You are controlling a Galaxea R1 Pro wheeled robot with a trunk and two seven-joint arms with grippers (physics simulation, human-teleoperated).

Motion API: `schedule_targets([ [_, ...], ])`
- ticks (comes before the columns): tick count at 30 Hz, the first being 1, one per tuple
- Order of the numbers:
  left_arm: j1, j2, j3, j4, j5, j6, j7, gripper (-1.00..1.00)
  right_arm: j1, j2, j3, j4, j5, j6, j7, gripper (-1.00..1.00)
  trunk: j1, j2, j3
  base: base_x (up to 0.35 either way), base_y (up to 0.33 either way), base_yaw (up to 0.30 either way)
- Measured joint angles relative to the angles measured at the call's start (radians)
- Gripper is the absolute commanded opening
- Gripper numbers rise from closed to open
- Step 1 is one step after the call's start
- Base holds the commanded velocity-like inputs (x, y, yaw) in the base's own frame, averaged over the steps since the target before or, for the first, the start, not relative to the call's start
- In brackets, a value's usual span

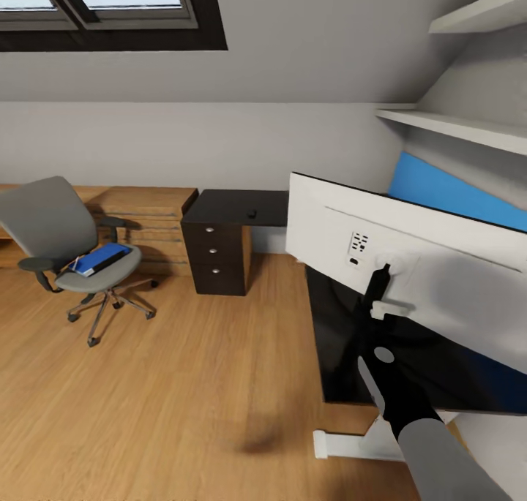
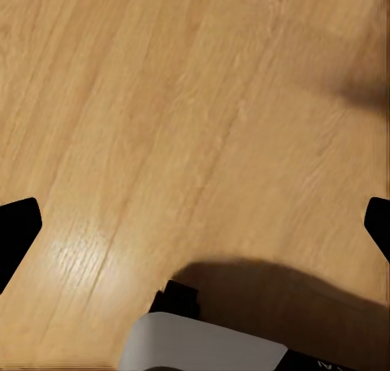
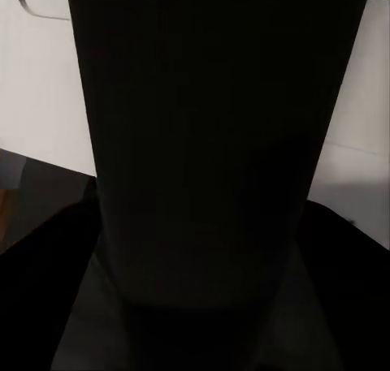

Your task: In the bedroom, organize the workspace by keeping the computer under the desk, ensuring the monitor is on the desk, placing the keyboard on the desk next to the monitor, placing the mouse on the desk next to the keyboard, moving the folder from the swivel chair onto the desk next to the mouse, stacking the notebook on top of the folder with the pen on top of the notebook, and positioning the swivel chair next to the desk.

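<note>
The monitor (image 1: 410, 267) stands over the black desk (image 1: 234, 207) at the right, white back toward me. My right arm reaches up to the monitor's slim black stand (image 3: 211, 160), where my right gripper (image 1: 378, 302) appears shut on it; its fingertips are hidden. In the right wrist view the stand is very close and dark. The grey swivel chair (image 1: 55, 230) sits at the left on the wooden floor, apart from the desk. The blue folder (image 1: 102, 258) lies on its seat. My left gripper (image 2: 195, 225) hangs open above the bare floor.
The desk's black three-drawer unit (image 1: 216, 256) stands at the back centre, and a small dark object (image 1: 252, 213) rests on the top above it. Light wooden low cabinets (image 1: 146, 212) line the back wall. A white desk leg (image 1: 351, 442) is near me. Shelves (image 1: 468, 128) hang at upper right.
</note>
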Motion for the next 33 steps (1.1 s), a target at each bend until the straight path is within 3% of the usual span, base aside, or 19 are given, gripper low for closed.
schedule_targets([
  [13,0.001,0.000,0.000,0.000,0.000,0.000,0.001,1.00,0.004,-0.005,-0.001,-0.003,-0.005,-0.007,0.105,-1.00,0.000,0.000,0.000,-0.024,-0.069,0.000],
  [33,0.000,0.000,0.001,0.000,0.000,0.001,0.001,1.00,0.006,-0.007,0.000,-0.006,-0.003,-0.006,0.120,-1.00,0.000,0.000,0.000,0.000,0.000,0.000],
])
